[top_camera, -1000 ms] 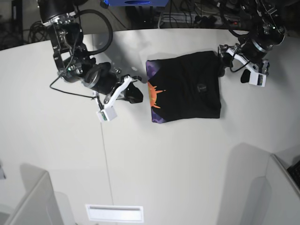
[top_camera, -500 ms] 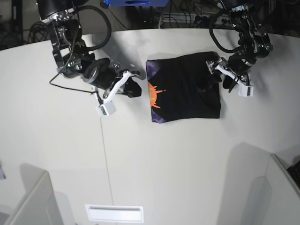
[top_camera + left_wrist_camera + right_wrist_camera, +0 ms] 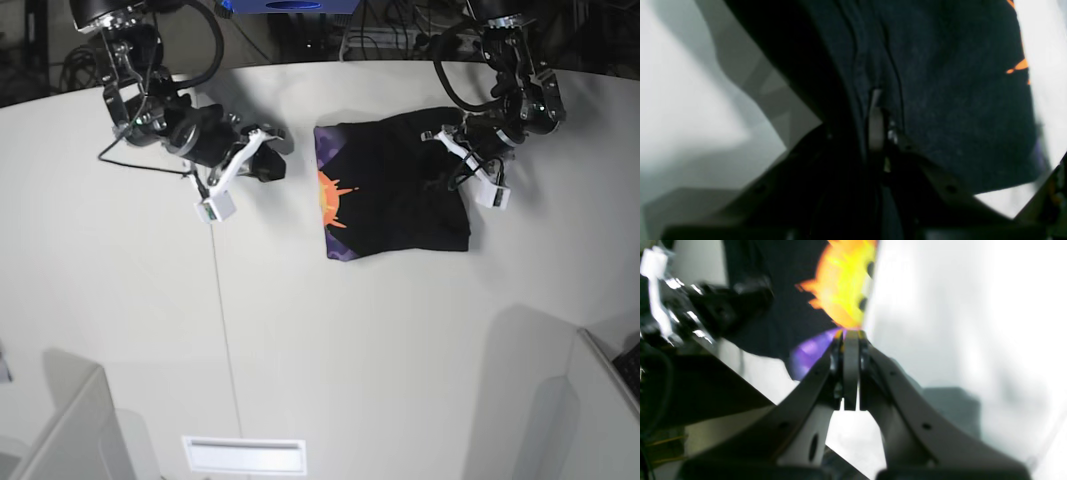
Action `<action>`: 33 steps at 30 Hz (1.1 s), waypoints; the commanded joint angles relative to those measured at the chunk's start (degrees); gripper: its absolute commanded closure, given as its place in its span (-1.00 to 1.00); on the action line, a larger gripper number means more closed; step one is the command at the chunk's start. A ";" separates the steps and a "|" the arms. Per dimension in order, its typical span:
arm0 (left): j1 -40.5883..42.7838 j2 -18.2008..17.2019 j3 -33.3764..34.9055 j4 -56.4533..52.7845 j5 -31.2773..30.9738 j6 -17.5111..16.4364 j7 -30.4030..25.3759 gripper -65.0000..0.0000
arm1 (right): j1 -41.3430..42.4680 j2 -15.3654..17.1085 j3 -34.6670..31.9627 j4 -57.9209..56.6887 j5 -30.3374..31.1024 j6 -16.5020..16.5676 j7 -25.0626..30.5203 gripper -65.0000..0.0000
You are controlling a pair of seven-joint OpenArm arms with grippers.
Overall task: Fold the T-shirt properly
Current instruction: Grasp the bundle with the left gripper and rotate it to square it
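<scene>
1. The T-shirt point(image 3: 395, 190), a folded rectangle, lies upper centre-right on the table point(image 3: 330, 350).
2. The left gripper point(image 3: 448, 172) pinches its right edge; the right gripper point(image 3: 268, 165), closed and empty, hovers just left.
3. We judge a further fold comes next: carry that edge leftward.

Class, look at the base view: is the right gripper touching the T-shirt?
No. The right gripper hovers above the bare table, with a clear gap between it and the T-shirt edge.
</scene>
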 commanded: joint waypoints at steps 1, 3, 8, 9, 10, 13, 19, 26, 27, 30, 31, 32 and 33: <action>0.08 -0.42 -0.06 0.38 5.13 0.70 1.45 1.00 | -0.57 0.11 1.66 1.26 0.87 0.55 0.87 1.00; -0.09 -0.51 -0.06 0.47 8.12 0.70 1.45 1.00 | -2.59 -0.15 5.35 1.26 0.87 0.55 0.87 1.00; -1.50 -5.35 9.43 0.47 14.53 0.62 1.45 1.00 | -4.96 -0.24 12.74 1.17 0.87 0.64 0.87 1.00; -1.67 -6.23 11.89 0.47 15.41 0.62 1.37 1.00 | -5.40 -0.24 14.06 1.17 0.87 0.64 0.87 1.00; -1.94 -6.84 13.91 0.47 16.03 0.62 1.28 1.00 | -5.58 -0.15 15.38 1.17 0.87 0.64 0.87 1.00; -4.05 -8.60 19.54 0.91 19.11 0.62 1.45 1.00 | -6.81 -0.07 19.51 0.90 0.79 0.64 0.87 1.00; -8.80 -10.27 30.71 1.17 28.69 0.62 1.45 1.00 | -9.80 -0.07 28.12 0.82 0.79 0.64 0.87 1.00; -15.83 -11.50 46.88 0.82 33.26 0.35 1.45 1.00 | -12.08 -0.33 34.89 0.73 0.79 5.03 0.78 1.00; -16.97 -11.94 49.43 0.82 33.35 0.35 1.45 1.00 | -12.26 -0.42 35.51 0.73 0.79 5.30 0.61 1.00; -20.58 -13.61 58.66 0.82 33.35 0.35 1.37 1.00 | -13.67 -0.42 36.56 0.73 0.79 5.56 0.70 1.00; -21.54 -14.14 60.95 0.82 33.35 0.35 1.28 1.00 | -14.02 -0.42 36.65 0.73 0.79 5.56 0.70 1.00; -22.51 -14.40 63.15 0.82 33.35 0.35 1.28 1.00 | -14.37 -0.42 36.74 0.73 0.79 5.56 0.78 1.00; -23.48 -14.58 65.34 0.82 33.35 0.35 1.28 1.00 | -14.55 -0.42 36.74 0.73 0.79 5.56 0.78 1.00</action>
